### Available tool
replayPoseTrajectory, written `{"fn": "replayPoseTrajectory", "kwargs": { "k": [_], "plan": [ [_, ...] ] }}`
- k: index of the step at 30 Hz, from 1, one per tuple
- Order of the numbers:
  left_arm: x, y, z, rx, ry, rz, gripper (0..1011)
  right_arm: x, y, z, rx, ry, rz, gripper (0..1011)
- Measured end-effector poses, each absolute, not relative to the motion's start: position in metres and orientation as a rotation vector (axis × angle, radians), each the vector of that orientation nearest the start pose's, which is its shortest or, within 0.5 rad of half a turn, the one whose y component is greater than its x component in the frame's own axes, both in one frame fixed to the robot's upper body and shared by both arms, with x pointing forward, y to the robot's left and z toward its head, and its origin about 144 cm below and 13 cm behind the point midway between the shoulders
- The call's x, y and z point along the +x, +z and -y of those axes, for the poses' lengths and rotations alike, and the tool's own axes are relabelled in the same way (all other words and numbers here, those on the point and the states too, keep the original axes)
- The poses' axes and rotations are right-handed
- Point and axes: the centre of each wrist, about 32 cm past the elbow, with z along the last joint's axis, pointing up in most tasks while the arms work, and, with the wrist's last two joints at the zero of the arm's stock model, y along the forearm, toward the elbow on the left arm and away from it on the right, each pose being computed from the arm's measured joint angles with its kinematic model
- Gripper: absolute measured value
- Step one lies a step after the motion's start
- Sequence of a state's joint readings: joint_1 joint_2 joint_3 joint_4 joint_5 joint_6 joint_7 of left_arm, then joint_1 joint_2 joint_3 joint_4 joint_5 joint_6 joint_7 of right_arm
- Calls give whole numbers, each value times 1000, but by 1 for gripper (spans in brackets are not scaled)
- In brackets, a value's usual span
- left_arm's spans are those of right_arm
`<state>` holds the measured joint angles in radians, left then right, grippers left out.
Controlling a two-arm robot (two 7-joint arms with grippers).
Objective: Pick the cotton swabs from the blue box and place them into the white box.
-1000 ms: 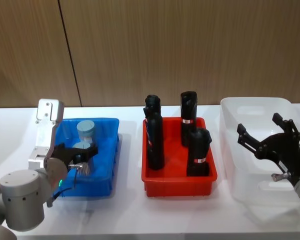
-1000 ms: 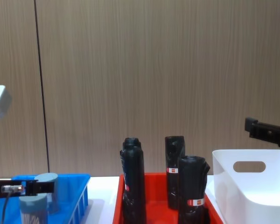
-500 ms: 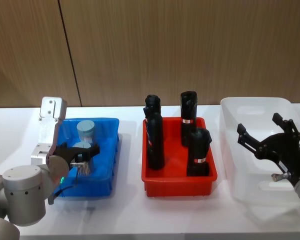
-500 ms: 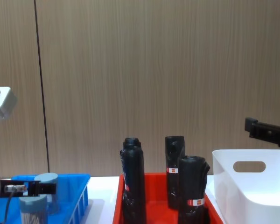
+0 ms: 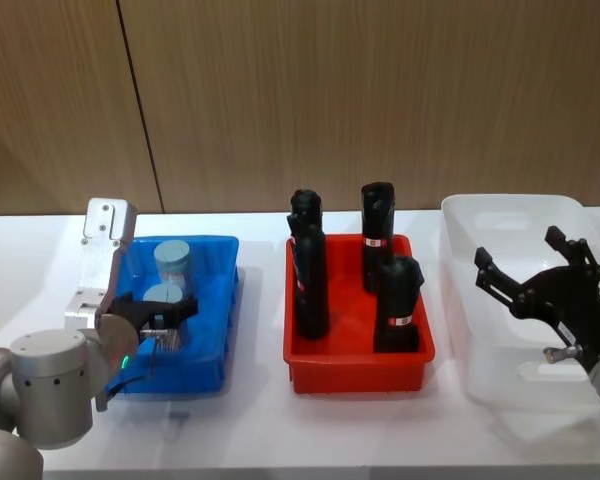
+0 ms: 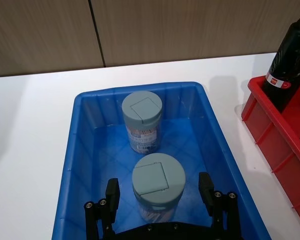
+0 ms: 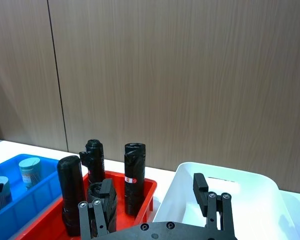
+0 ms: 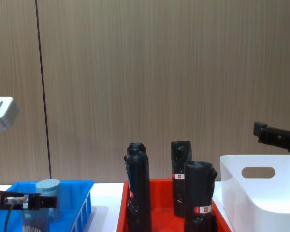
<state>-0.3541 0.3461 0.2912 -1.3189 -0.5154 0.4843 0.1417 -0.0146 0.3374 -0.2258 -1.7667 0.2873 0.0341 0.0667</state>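
Left wrist view showed your left hand (image 6: 159, 192) wide astride the nearer cotton swabs jar (image 6: 158, 180) in the blue box (image 6: 140, 89) by the left edge of the desk (image 6: 25, 130), a jar I judged light, stiff, probably slick and best pinched under its lid, with your right hand (image 5: 517, 248) open above the white box (image 5: 510, 201).

You've got head cam looking down, chest cam low and level, sharing the red crate (image 5: 358, 374); left wrist cam close above the blue box (image 6: 80, 160).

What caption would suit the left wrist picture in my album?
Open left hand straddles the nearer cotton swab jar in the blue box; a second jar stands beyond.
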Motion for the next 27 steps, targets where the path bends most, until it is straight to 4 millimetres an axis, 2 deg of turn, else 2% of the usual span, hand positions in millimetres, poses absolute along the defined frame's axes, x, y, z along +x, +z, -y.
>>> {"fn": "replayPoseTrajectory", "kwargs": {
  "k": [21, 27],
  "plan": [
    [565, 1171, -271, 389, 1432, -406, 1003, 443, 1189, 237, 26, -1230, 75, 1002],
    [568, 1171, -271, 401, 1435, -399, 925, 443, 1189, 237, 26, -1229, 75, 1001]
  ]
}}
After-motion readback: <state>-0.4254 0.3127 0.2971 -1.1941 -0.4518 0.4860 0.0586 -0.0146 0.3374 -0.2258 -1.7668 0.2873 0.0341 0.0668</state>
